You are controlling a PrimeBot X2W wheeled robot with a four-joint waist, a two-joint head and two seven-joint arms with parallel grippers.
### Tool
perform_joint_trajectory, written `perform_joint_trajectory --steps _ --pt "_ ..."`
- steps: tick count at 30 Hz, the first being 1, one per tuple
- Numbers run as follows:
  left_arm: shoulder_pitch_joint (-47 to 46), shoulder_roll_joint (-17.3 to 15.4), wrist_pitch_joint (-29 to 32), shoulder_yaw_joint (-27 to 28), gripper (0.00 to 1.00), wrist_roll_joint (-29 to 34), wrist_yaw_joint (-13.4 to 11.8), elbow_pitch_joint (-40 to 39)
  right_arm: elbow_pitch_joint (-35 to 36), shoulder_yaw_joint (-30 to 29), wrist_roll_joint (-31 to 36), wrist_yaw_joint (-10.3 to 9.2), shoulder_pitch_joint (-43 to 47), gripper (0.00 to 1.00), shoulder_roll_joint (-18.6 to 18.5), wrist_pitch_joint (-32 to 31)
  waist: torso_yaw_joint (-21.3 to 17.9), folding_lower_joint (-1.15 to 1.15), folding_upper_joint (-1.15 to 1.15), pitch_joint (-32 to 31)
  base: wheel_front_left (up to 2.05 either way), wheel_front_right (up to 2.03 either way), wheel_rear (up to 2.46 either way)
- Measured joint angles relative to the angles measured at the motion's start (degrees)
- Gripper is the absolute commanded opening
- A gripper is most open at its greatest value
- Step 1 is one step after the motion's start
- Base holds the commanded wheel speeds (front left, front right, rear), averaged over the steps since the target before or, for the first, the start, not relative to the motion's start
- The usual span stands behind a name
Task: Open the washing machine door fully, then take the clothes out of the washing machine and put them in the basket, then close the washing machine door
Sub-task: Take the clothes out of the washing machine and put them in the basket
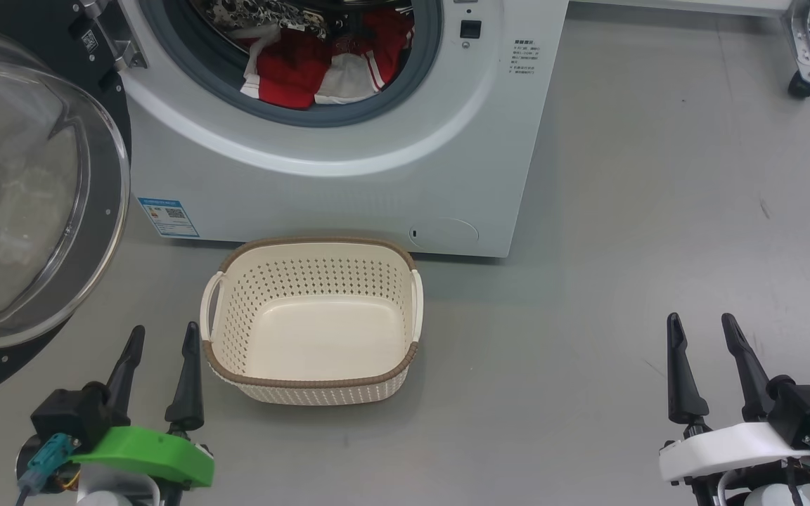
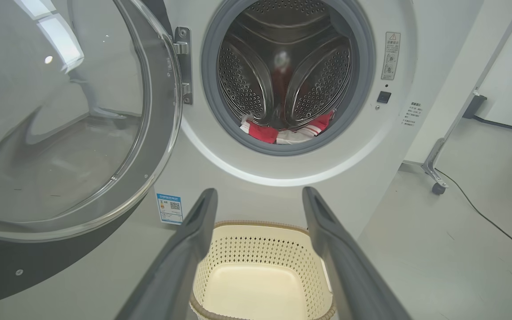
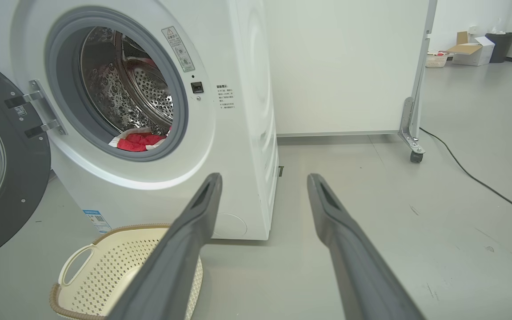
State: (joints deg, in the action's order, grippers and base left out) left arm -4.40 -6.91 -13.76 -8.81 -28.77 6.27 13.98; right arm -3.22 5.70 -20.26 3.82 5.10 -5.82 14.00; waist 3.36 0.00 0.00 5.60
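The white washing machine [image 1: 349, 190] stands ahead with its round door [image 1: 25, 190] swung out to the left; the glass bowl bulges toward me. Red and white clothes [image 1: 320, 67] lie in the drum behind the grey gasket, also seen as clothes [image 2: 282, 131] and clothes [image 3: 138, 140]. The cream basket [image 1: 312, 383] sits empty on the floor in front of the machine. My left gripper [image 1: 164, 337] is open just left of the basket, below the door. My right gripper [image 1: 704, 327] is open over bare floor, well to the basket's right.
A white panel on a castor leg [image 3: 411, 146] stands right of the machine, with a black cable [image 3: 474, 175] trailing across the grey floor. Boxes and a bin [image 3: 500, 44] sit far off at the back right.
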Motion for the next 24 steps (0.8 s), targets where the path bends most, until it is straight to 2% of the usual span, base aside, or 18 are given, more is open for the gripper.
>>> perform_joint_trajectory --steps 24 --pt "0.9 0.1 0.0 -0.5 1.0 -0.1 -0.5 -0.9 -0.3 0.0 0.0 0.01 0.0 1.0 0.3 0.0 -0.2 0.0 0.0 0.0 0.0 0.0 0.0"
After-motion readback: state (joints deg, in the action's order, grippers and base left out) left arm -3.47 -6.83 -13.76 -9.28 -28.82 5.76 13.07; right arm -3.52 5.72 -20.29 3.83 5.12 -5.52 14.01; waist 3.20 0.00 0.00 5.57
